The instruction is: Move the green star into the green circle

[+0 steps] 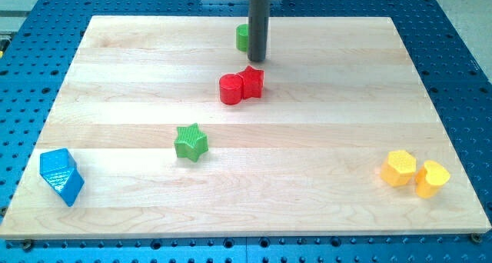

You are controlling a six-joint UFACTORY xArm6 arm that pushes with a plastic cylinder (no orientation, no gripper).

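The green star [191,142] lies on the wooden board, left of centre and toward the view's bottom. The green circle [242,38] sits near the top middle, partly hidden behind my rod. My tip [256,60] rests on the board just right of and below the green circle, and just above the red pair. The tip is far from the green star, up and to its right.
A red cylinder [230,88] and a red star [251,81] touch each other below the tip. Two blue blocks lie at the bottom left. Two yellow blocks [400,168] [431,178] sit together at the bottom right. The wooden board [346,101] lies on a blue perforated table.
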